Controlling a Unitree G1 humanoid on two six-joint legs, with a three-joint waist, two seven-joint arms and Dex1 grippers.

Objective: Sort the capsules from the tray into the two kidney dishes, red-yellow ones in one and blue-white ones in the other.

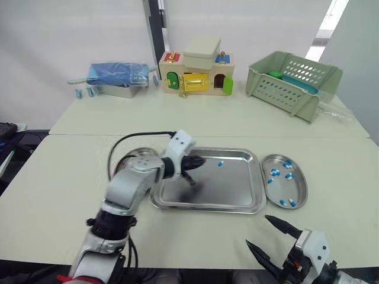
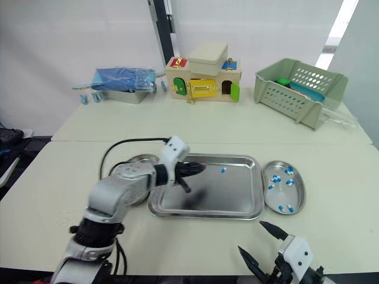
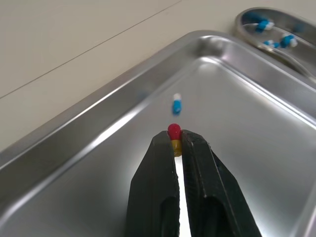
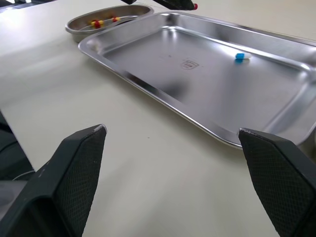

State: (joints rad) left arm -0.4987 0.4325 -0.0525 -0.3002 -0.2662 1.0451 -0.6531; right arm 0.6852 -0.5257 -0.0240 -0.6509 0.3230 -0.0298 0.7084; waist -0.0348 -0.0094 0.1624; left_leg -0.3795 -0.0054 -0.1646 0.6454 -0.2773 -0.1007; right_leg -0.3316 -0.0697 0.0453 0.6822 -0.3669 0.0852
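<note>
At the left, a steel kidney dish [image 4: 81, 28] holds red-yellow capsules [image 4: 98, 22]. Just beside it, the left gripper [image 3: 176, 139] hangs over the left part of the tray [image 1: 207, 207], its jaws pinched on one red-yellow capsule [image 3: 173, 131], and a lone blue-white capsule [image 1: 220, 164] lies on the tray floor. Further right, the second kidney dish [image 1: 303, 177] holds several blue-white capsules [image 1: 275, 172], and the right gripper [image 1: 257, 230] waits near the table's front edge with its jaws spread wide.

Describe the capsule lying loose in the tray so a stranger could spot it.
Find the rectangular steel tray on the table. Near its far rim lies a blue-white capsule, alone on bare metal. The only other one there is a red-yellow capsule, pinched in the left pincer.
</note>
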